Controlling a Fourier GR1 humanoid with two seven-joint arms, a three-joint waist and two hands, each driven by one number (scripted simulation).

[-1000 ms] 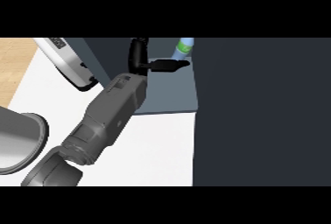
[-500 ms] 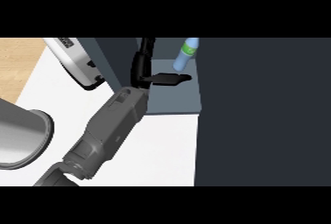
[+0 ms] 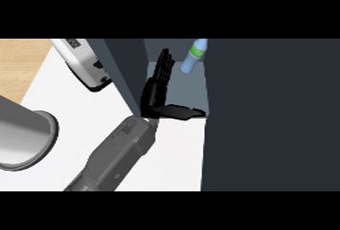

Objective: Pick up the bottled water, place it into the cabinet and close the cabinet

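**Bottle's in the cabinet, hand right next to it**

So the bottled water (image 3: 193, 57) sits inside the cabinet (image 3: 186, 92), at the far end of the grey-blue shelf floor. From this steep downward look its long axis runs up and slightly right, pale blue body nearer, green label band and cap end further away, near the top edge. Can't really tell if it's standing or lying over

Just left of it is one black hand (image 3: 158, 90), fingers straight and close together, holding nothing, thumb sticking out to the right. Fingertips end beside the bottle, apart from it. Which hand it is I can't tell

A dark door panel (image 3: 269, 117) fills the right side. Out on the white counter (image 3: 79, 108) there's a white appliance (image 3: 83, 63) and a grey metal pot (image 3: 23, 139) at the left edge
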